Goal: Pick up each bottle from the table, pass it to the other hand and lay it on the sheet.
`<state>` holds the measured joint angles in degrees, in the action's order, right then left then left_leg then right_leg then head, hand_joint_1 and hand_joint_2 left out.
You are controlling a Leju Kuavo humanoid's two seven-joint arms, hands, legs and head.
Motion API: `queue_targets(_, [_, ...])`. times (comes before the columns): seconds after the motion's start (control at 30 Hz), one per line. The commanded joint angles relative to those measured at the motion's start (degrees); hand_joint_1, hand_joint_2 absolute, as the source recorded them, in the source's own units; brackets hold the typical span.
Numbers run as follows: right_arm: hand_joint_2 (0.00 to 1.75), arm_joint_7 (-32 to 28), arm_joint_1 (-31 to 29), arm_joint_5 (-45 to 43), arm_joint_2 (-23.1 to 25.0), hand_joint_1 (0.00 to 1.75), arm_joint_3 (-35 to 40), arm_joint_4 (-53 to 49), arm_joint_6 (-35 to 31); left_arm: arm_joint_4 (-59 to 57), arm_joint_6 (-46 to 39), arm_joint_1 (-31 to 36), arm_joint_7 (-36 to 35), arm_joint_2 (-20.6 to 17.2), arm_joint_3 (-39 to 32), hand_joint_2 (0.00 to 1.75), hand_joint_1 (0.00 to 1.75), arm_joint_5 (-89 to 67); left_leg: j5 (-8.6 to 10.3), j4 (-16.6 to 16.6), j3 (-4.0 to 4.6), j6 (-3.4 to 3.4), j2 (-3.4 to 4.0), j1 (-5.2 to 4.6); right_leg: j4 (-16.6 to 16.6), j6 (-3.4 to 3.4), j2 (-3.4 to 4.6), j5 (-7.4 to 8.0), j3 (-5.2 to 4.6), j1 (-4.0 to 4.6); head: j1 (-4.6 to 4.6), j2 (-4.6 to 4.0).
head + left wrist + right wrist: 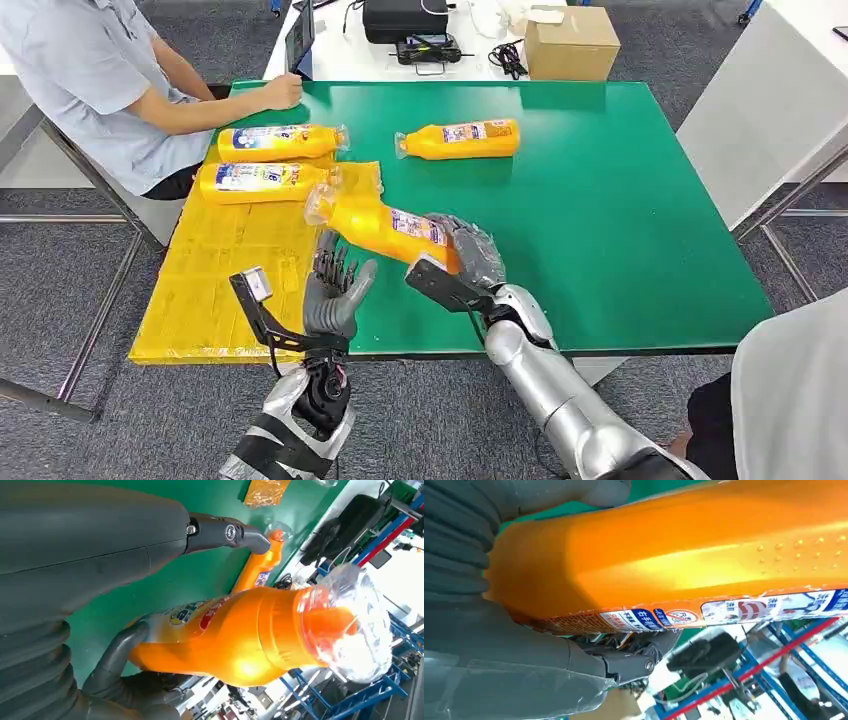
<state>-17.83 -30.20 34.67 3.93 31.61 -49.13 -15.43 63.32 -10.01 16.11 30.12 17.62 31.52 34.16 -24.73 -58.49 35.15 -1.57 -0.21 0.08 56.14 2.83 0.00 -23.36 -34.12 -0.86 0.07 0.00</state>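
Orange is the bottle that my right hand grips by its base end, lifted above the green table and tilted, with the cap end in clear wrap pointing toward the yellow sheet. In the right wrist view the fingers close around the bottle body, so this hand holds it firmly. My left hand stands just below the bottle's neck end with palm toward the bottle and fingers spread; it holds nothing, and I cannot tell if it touches the bottle. Two other bottles lie on the sheet side by side, the far one and the near one. One more bottle lies on the bare table, well apart from both hands. A person sits at the far left corner with one hand on the table edge.
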Motion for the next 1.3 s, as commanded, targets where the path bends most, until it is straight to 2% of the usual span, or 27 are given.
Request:
queue_targets(0.03, [1.75,3.2,-3.5,5.4,1.7,1.75,4.7,0.2,-3.1,-2.4,2.4,1.7,0.9,-0.3,-1.1,1.75,0.00,3.0,-0.12,0.0,-0.27,0.09,0.19,0.01,0.0,-0.14,0.16,-0.07,0.19,0.03,0.02,0.00])
queue_targets(0.37, [1.75,2.5,-4.5,3.9,2.8,1.75,6.2,-1.0,0.9,-1.2,4.3,1.5,2.5,-0.7,-2.3,1.75,0.00,3.0,-0.13,0.0,-0.23,0.11,0.13,0.04,0.0,-0.14,0.11,-0.10,0.21,0.06,0.00,0.00])
queue_targets(0.43, [1.75,2.1,-5.2,2.2,2.9,1.75,6.7,-0.6,4.4,-1.0,5.6,1.3,3.2,-0.8,-3.0,1.75,0.00,3.4,-0.07,0.0,-0.12,0.07,0.15,0.01,0.0,-0.09,0.12,-0.04,0.08,0.02,0.02,0.00])
queue_targets(0.6, [1.75,2.2,-6.1,0.8,2.5,1.75,7.6,-0.8,7.2,-1.1,7.6,1.1,3.1,-0.7,-4.4,1.75,0.00,4.3,-0.11,0.0,-0.22,0.11,0.14,0.03,0.0,-0.15,0.12,-0.08,0.19,0.04,0.00,0.00])
queue_targets(1.07, [1.75,1.9,-5.8,-0.5,3.1,1.75,8.4,-1.2,8.6,0.6,8.2,1.3,4.3,-0.9,-6.7,1.75,0.00,4.6,-0.01,0.0,-0.03,0.05,0.03,0.02,0.0,-0.07,0.03,-0.01,0.03,0.03,0.04,0.00])
queue_targets(1.13, [1.75,1.7,-5.9,-0.5,3.2,1.75,8.7,-1.5,8.7,0.8,8.4,1.4,4.3,-0.7,-7.6,1.75,0.00,5.3,-0.09,0.0,-0.26,0.10,0.13,0.04,0.0,-0.14,0.10,-0.07,0.23,0.05,0.02,0.00])
queue_targets(1.27, [1.75,1.5,-5.5,-0.5,3.7,1.75,9.6,-3.1,9.0,1.3,8.0,2.1,4.8,-0.6,-8.9,1.75,0.00,4.7,-0.02,0.0,-0.01,0.06,0.08,0.01,0.0,-0.07,0.07,-0.01,0.00,0.02,0.02,0.00])
queue_targets(1.3, [1.75,1.5,-5.5,-0.5,3.7,1.75,9.6,-3.1,9.0,1.3,8.0,2.1,4.8,-0.6,-8.9,1.75,0.00,4.7,-0.14,-0.1,-0.24,0.12,0.16,0.04,0.1,-0.17,0.14,-0.12,0.20,0.05,0.02,0.00])
